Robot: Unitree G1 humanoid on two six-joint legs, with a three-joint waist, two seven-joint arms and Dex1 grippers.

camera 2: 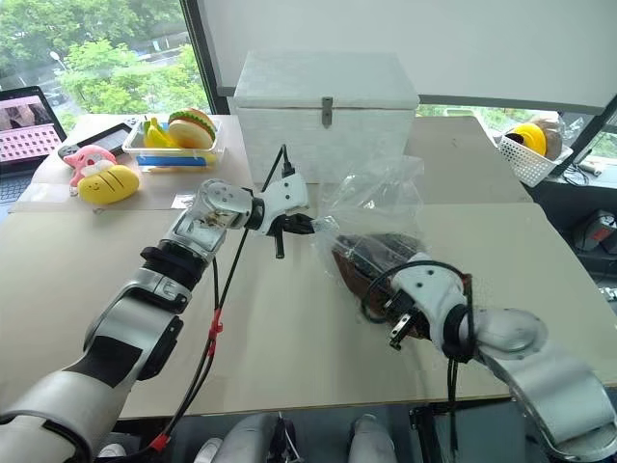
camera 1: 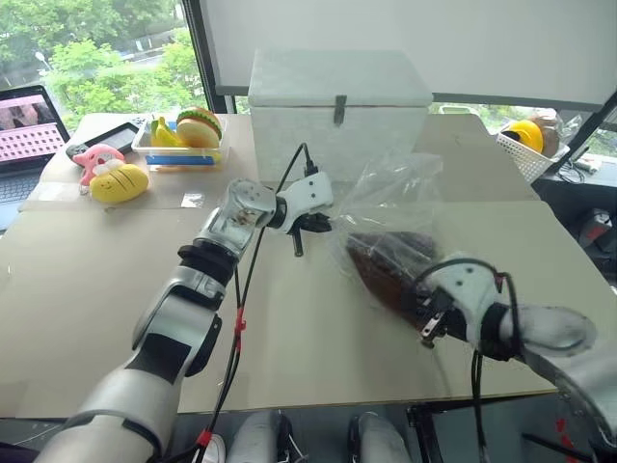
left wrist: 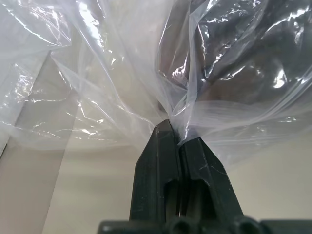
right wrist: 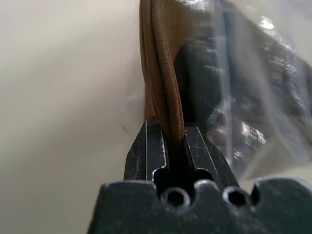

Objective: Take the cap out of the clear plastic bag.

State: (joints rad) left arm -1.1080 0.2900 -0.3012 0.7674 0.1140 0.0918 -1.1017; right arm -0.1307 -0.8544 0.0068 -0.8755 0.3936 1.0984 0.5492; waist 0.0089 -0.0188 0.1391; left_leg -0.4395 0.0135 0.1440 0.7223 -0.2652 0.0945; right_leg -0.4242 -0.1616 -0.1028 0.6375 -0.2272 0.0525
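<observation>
The clear plastic bag [camera 1: 390,188] stands crumpled on the tan table in front of the white box. My left gripper [left wrist: 178,131] is shut on a bunched fold of its film at the bag's left side [camera 1: 328,224]. The brown cap [camera 1: 386,265] lies low in the bag, with darker panels showing through the film. Its brown edge [right wrist: 163,83] sticks out toward me. My right gripper [right wrist: 170,130] is shut on that edge, at the near side of the bag [camera 1: 429,313].
A white lidded box [camera 1: 337,106] stands behind the bag. A tray of toy food [camera 1: 183,135], a yellow plush [camera 1: 120,181] and a laptop [camera 1: 29,125] sit far left. A white basket [camera 1: 530,149] is at the right. The table edge [camera 1: 318,400] runs close below my right gripper.
</observation>
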